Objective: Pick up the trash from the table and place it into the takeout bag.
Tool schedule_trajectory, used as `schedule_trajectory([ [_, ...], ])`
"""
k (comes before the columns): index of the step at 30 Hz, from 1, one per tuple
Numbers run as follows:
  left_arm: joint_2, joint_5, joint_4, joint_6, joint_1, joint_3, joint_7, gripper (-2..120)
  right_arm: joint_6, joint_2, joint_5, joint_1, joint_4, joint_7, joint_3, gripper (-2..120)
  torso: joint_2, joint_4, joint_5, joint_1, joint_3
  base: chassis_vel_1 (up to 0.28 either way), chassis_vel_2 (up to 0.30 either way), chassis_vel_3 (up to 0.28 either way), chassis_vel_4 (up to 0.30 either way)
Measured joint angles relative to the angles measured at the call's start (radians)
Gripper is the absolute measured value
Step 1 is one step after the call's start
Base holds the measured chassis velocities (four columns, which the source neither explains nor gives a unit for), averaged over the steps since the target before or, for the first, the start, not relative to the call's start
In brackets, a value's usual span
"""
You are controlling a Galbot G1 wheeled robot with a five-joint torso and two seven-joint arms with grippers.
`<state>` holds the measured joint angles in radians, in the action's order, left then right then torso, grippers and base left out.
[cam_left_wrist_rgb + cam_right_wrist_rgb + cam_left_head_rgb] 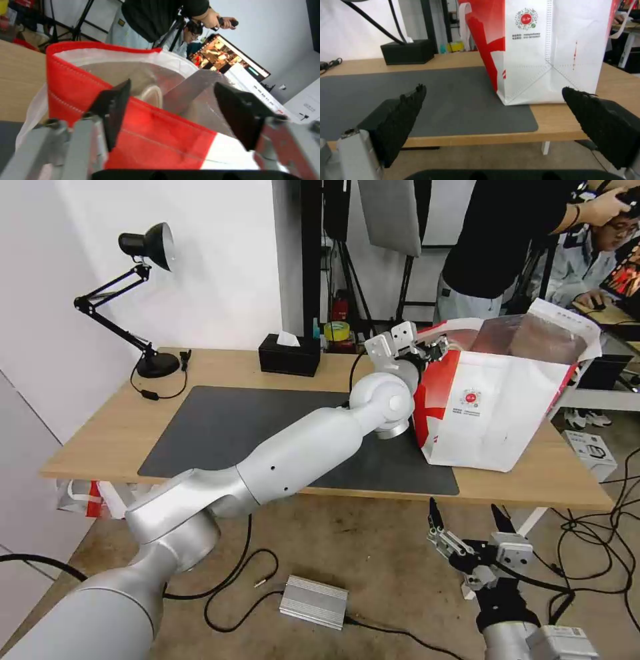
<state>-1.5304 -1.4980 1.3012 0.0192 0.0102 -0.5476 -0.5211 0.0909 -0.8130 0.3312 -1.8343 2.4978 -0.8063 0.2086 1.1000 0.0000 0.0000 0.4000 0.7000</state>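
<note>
We see the left arm stretched across the tabletop (120,430), its left end effector (173,112) up at the red rim of the bag (493,407), just over the bag's open mouth. In the left wrist view its two dark fingers (115,107) stand well apart with nothing between them, and past them we look down onto the silvery lining. A pale rounded shape lies inside the bag, but we cannot tell what it is.

The bag stands upright at the robot's right end of the tabletop, its base partly on the grey mat (227,427) and partly on bare wood, with the round logo (526,18) facing the robot. A black tissue box (289,355) sits near the far edge of the tabletop, well apart from the bag, and a desk lamp (140,293) stands at the far left corner.

The right end effector (470,517) hangs low in front of the tabletop's near edge, above the floor, its fingers spread wide and holding nothing.
</note>
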Motion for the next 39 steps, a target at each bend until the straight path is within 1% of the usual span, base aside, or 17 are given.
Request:
schedule_trajectory([
  [3,-0.001,0.0,0.007,0.003,-0.012,0.003,-0.002,88,0.0,0.0,0.0,0.0,0.0,0.0,0.0,100,0.0,0.0,0.0,0.0,0.0,0.0,0.0,0.0,0.0],
  [4,-0.001,0.0,0.007,0.003,-0.012,0.003,-0.002,88,0.0,0.0,0.0,0.0,0.0,0.0,0.0,100,0.0,0.0,0.0,0.0,0.0,0.0,0.0,0.0,0.0],
  [7,0.005,0.002,0.033,0.026,-0.011,0.009,-0.016,99,0.0,0.0,0.0,0.0,0.0,0.0,0.0,100,0.0,-0.0001,0.0,0.0,0.0,0.0,0.0,0.0,0.0],
  [9,0.008,0.005,0.043,0.029,-0.007,0.012,-0.02,99,0.0,0.0,0.0,0.0,0.0,0.0,0.0,100,0.0,0.0,0.0,0.0,0.0,0.0,0.0,0.0,0.0],
  [12,0.034,0.026,0.082,0.04,0.011,0.013,-0.026,100,0.0,0.0,0.0,0.0,0.0,0.0,0.0,100,0.0,-0.0001,0.0,0.0,0.0,0.0,0.0,0.0,0.0],
  [13,0.065,0.039,0.118,0.044,0.02,0.01,-0.03,100,0.0,0.0,0.0,0.0,0.0,0.0,0.0,100,0.0,-0.0001,0.0,0.0,0.0,0.0,0.0,0.0,0.0],
  [14,0.065,0.039,0.118,0.044,0.02,0.01,-0.03,100,0.0,0.0,0.0,0.0,0.0,0.0,0.0,100,0.0,-0.0001,0.0,0.0,0.0,0.0,0.0,0.0,0.0],
  [17,0.13,0.058,0.192,0.052,0.041,0.008,-0.044,100,0.0,0.0,0.0,0.0,0.0,0.0,0.0,100,0.0,0.0001,-0.0001,0.0,0.0,0.0,0.0,0.0,0.0],
  [19,0.144,0.066,0.208,0.054,0.048,0.008,-0.045,100,0.0,0.0,0.0,0.0,0.0,0.0,0.0,100,0.0,0.0001,-0.0001,0.0,0.0,0.0,0.0,0.0,0.0],
  [21,0.196,0.111,0.266,0.064,0.075,0.013,-0.047,100,0.0,0.0,0.0,0.0,0.0,0.0,0.0,100,0.0,0.0001,-0.0001,0.0,0.0,0.0,0.0,0.0,0.0],
  [22,0.212,0.124,0.289,0.07,0.085,0.019,-0.047,100,0.0,0.0,0.0,0.0,0.0,0.0,0.0,100,0.0,0.0003,-0.0002,0.0,0.0,0.0,0.0,0.0,0.0],
  [23,0.212,0.124,0.289,0.07,0.085,0.019,-0.047,100,0.0,0.0,0.0,0.0,0.0,0.0,0.0,100,0.0,0.0003,-0.0002,0.0,0.0,0.0,0.0,0.0,0.0],
  [27,0.256,0.144,0.371,0.088,0.116,0.068,-0.046,100,0.0,0.0,0.0,0.0,0.0,0.0,0.0,100,0.0,-0.0001,-0.0003,0.0,0.0,0.0,0.0,0.0,0.0],
  [32,0.293,0.173,0.407,0.093,0.131,0.087,-0.035,100,0.0,0.0,0.0,0.0,0.0,0.0,0.0,100,0.0,0.0,-0.0001,0.0,0.0,0.0,0.0,0.0,0.0],
  [34,0.327,0.194,0.437,0.096,0.146,0.094,-0.021,100,0.0,0.0,0.0,0.0,0.0,0.0,0.0,100,0.0,0.0001,-0.0001,0.0,0.0,0.0,0.0,0.0,0.0],
  [35,0.327,0.194,0.437,0.096,0.146,0.094,-0.021,100,0.0,0.0,0.0,0.0,0.0,0.0,0.0,100,0.0,0.0001,-0.0001,0.0,0.0,0.0,0.0,0.0,0.0],
  [39,0.385,0.22,0.495,0.1,0.191,0.132,-0.009,100,0.0,0.0,0.0,0.0,0.0,0.0,0.0,100,0.0,0.0,-0.0001,0.0,0.0,0.0,0.0,0.0,0.0],
])
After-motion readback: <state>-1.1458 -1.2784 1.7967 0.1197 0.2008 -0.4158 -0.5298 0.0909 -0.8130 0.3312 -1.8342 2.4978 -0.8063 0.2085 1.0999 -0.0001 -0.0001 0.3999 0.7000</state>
